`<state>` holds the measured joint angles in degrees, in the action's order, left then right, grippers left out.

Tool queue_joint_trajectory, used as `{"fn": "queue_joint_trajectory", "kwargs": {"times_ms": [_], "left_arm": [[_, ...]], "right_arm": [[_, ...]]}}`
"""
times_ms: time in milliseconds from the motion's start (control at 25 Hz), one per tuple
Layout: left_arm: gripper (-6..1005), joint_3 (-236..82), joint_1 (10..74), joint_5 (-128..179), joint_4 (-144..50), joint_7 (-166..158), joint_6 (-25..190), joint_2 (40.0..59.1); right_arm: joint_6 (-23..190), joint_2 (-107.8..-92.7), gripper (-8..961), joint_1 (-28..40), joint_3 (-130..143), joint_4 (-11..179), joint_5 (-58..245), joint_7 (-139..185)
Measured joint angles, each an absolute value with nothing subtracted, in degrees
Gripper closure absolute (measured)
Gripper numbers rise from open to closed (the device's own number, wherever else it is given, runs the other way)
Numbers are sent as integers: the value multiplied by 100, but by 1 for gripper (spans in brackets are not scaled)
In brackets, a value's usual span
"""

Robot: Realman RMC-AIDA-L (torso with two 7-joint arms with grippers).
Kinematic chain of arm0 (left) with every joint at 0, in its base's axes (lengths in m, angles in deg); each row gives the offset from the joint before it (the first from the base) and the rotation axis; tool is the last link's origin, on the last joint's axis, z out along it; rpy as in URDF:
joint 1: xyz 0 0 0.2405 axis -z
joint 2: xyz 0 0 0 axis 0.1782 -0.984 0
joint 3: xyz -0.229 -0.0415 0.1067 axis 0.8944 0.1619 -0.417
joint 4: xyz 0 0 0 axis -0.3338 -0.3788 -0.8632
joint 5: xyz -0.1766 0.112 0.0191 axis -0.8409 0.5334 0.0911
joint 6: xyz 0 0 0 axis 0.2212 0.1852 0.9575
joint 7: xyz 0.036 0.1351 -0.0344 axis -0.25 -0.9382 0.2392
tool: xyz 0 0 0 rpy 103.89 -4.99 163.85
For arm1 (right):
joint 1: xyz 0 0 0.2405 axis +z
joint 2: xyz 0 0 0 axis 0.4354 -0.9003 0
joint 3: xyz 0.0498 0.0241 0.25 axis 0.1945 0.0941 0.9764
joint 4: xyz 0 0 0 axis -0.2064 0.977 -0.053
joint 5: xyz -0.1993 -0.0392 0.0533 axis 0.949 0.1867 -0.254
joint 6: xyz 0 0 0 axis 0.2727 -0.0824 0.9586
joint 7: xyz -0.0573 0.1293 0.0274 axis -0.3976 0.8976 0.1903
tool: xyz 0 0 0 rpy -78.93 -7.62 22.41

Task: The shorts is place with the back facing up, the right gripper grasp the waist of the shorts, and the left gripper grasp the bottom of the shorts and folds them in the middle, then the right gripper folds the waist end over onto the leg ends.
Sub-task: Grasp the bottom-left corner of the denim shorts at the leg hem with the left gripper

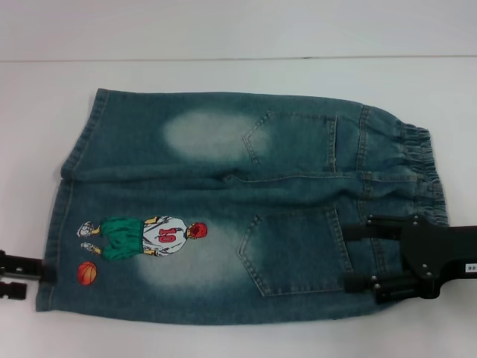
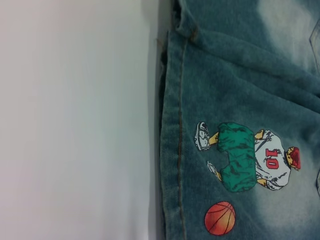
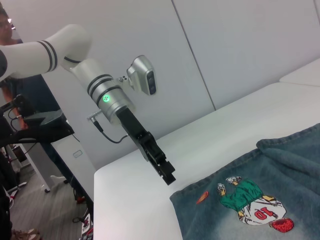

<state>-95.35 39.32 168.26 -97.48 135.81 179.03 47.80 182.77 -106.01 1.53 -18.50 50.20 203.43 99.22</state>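
Note:
The blue denim shorts (image 1: 223, 194) lie flat with the back pockets up. Their ruffled waist (image 1: 421, 171) is at the right and the straight leg hems (image 1: 63, 201) at the left, beside the embroidered player (image 1: 149, 237) and orange ball (image 1: 87, 273). My right gripper (image 1: 344, 253) hovers open over the near pocket area just inside the waist, holding nothing. My left gripper (image 1: 30, 277) sits at the near left corner by the hem, with a wide gap between its fingers, and its upper finger reaches the denim edge. The left wrist view shows the hem (image 2: 172, 150) and no fingers.
The white table (image 1: 223, 74) runs on all sides of the shorts. The right wrist view shows the left arm (image 3: 107, 95) above the table edge (image 3: 120, 167). Beyond that edge are a person, dark equipment and open floor.

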Motion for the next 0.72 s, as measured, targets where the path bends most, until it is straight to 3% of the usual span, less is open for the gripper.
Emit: {"fn": "queue_joint_trajectory", "kwargs": {"times_ms": [720], "left_arm": [[207,-9961,4020,16996,-9475,13588,17505,4804]], "right_arm": [[18269,-10601,42,173,-1850,5020,20337,9909]]}}
